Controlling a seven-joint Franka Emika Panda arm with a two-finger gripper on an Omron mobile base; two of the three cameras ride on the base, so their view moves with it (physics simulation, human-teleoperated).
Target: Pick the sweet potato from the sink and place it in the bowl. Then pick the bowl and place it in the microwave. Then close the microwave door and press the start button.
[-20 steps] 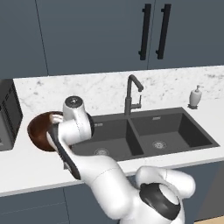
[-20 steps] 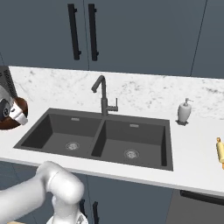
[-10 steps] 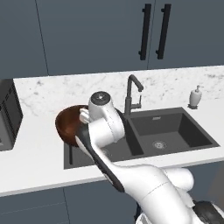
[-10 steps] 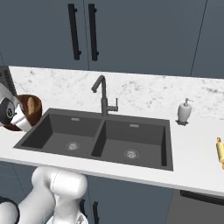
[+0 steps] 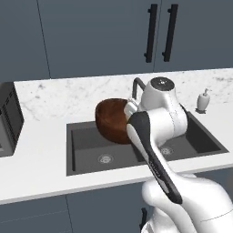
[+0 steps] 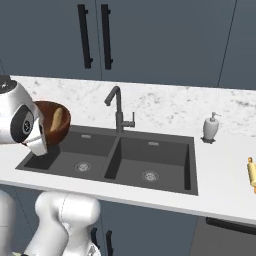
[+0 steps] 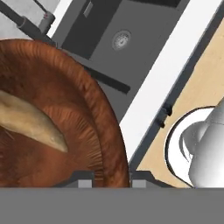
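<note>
Bowl [image 5: 113,120] hangs mid-frame over the sink [image 5: 86,150], its rim clenched in the hand [image 7: 108,183], the sweet potato [image 7: 33,123] lying inside. The microwave [image 5: 9,120] sits at the far left edge on the counter [image 5: 41,161], and the carry goes rightward.

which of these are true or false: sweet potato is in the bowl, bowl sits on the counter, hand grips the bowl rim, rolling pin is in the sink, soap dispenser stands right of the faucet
1. The sweet potato lies inside the bowl. True.
2. The bowl sits on the counter. False: it is held up over the sink.
3. The hand grips the bowl's rim. True.
4. The rolling pin lies in the sink. False: it lies on the counter right of the sink.
5. The soap dispenser stands right of the faucet. True.
</note>
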